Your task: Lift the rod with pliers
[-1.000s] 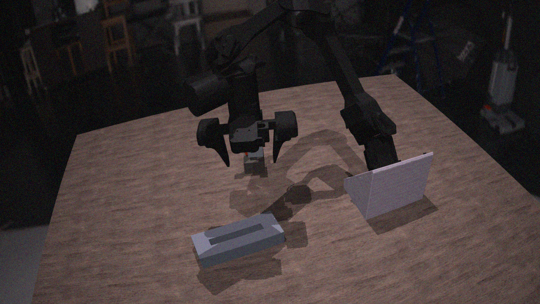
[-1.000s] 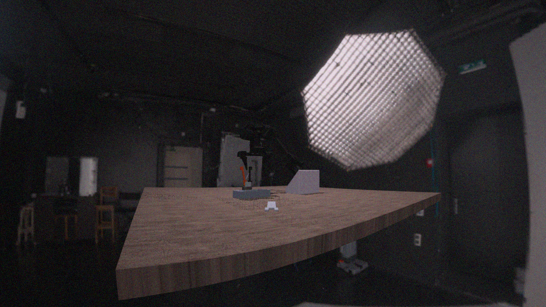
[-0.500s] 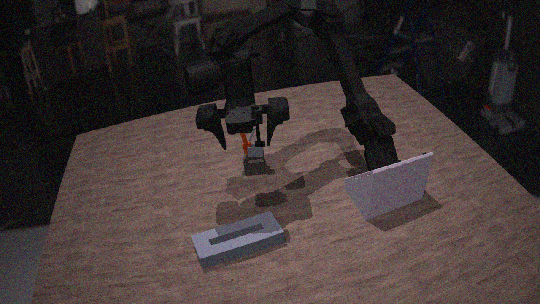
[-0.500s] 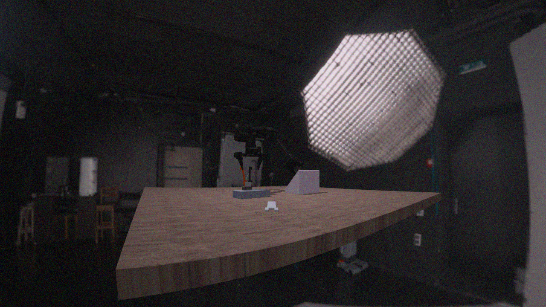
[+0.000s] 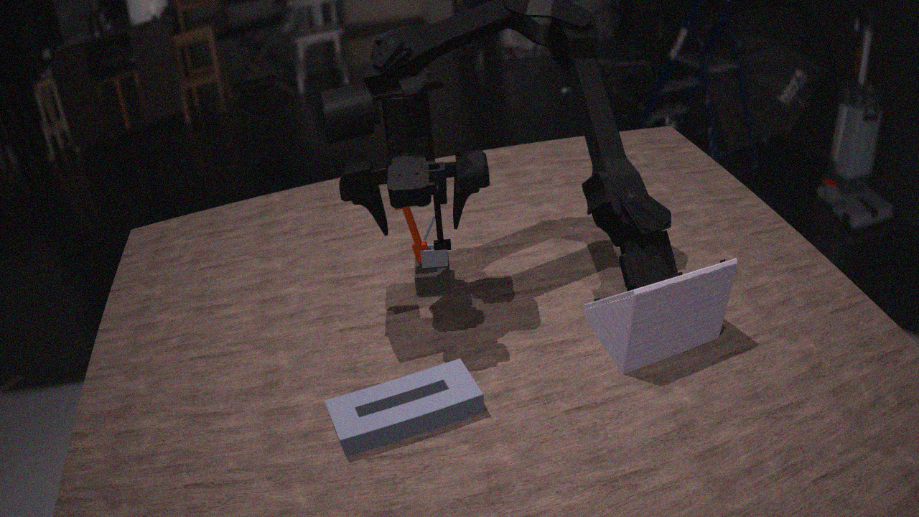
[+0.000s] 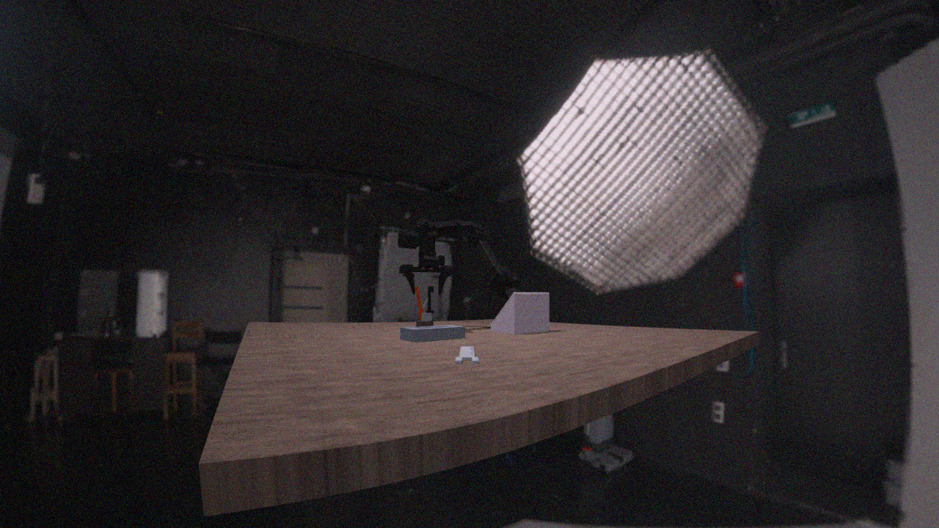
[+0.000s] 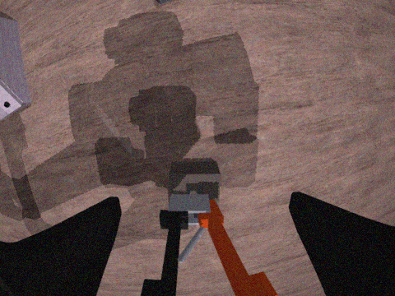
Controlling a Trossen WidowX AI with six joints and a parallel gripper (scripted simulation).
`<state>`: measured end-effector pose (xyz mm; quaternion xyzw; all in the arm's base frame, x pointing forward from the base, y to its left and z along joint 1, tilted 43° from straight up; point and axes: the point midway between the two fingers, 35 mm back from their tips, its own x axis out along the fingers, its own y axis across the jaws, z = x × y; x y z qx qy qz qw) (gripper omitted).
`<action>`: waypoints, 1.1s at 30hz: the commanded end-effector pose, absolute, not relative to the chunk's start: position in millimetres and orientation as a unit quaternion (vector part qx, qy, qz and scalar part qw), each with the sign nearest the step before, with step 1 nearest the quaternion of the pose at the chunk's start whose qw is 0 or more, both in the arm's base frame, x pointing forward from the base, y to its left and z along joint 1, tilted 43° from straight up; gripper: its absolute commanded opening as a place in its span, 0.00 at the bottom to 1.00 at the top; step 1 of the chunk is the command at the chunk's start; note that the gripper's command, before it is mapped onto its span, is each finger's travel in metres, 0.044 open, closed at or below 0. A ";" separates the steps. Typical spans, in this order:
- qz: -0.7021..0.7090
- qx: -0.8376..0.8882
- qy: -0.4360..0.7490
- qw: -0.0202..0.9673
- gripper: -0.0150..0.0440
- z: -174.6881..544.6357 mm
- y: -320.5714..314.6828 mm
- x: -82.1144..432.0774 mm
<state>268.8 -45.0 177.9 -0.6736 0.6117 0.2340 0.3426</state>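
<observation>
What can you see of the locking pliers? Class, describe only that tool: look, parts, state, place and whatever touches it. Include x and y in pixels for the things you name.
The locking pliers (image 5: pixel 413 226) (image 6: pixel 419 304) (image 7: pixel 224 242) stand upright, handles up, in a dark, block-like holster on the wooden table. One handle is orange, the other black; both look smooth. The handles are spread apart, with a thin grey bar slanting between them. Below is a grey, metallic-looking body. The jaw tips are hidden. The open claw (image 5: pixel 421 231) (image 7: pixel 207 205) is not gripping them.
</observation>
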 end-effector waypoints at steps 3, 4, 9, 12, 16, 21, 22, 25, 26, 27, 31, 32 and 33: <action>0.229 -0.677 0.608 0.345 1.00 188.9 -56.7 268.2; 0.229 -0.677 0.608 0.345 1.00 188.9 -56.7 268.2; 0.229 -0.677 0.608 0.345 1.00 190.3 -58.2 268.0; 0.228 -0.678 0.608 0.344 1.00 198.3 -67.2 266.7; 0.228 -0.678 0.608 0.344 1.00 209.1 -79.1 264.9; 0.228 -0.678 0.608 0.344 1.00 215.8 -86.5 263.7; 0.228 -0.678 0.608 0.344 1.00 215.8 -86.5 263.7; 0.228 -0.678 0.608 0.344 1.00 215.6 -86.7 263.8; 0.228 -0.678 0.608 0.344 1.00 215.3 -87.0 263.9; 0.228 -0.678 0.608 0.344 1.00 214.7 -87.5 264.0; 0.228 -0.678 0.608 0.344 1.00 211.0 -90.9 265.0; 0.228 -0.678 0.608 0.344 1.00 209.8 -91.9 265.3; 0.228 -0.678 0.608 0.344 1.00 208.6 -93.0 265.6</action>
